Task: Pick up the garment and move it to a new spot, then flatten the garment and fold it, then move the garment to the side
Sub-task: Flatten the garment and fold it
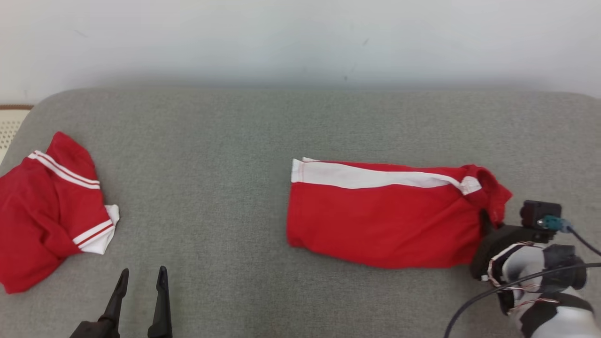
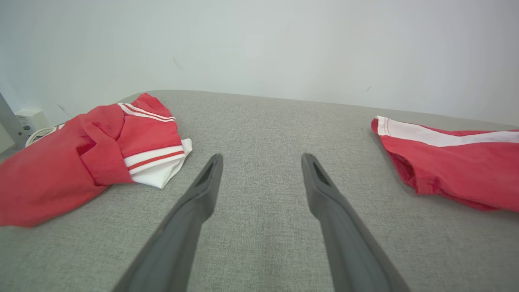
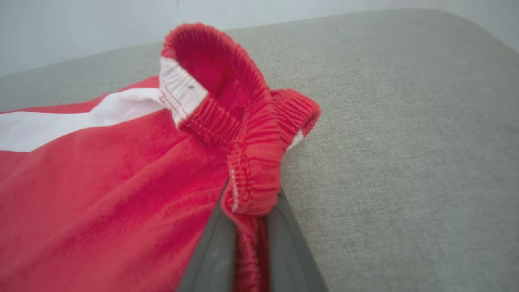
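My right gripper [image 3: 251, 227] has closed on the shorts [image 1: 385, 220]. Its 2 fingers are nearly together, with a bunch of the elastic waistband [image 3: 251, 162] pinched between them. In the head view the shorts lie folded into a long block at about 3 o'clock on the grey pad [image 1: 211, 188]. The waistband end points toward 4 o'clock, where my right wrist sits. My left gripper [image 1: 144, 271] is at 7 o'clock, wide open and holding nothing. A 2nd red garment [image 1: 47, 216] lies crumpled at 9 o'clock.

What worries me is the grip itself. It takes the waistband at 1 point only, and I cannot tell how many layers are in the pinch. If I lift from here, I expect the free layers to drop away and the fold to fall open. A low drag could go wrong too, since the pad's weave may catch the bottom layer and skew the block. The elastic is thick and springy, so a quick pull might slide it out of the fingers.
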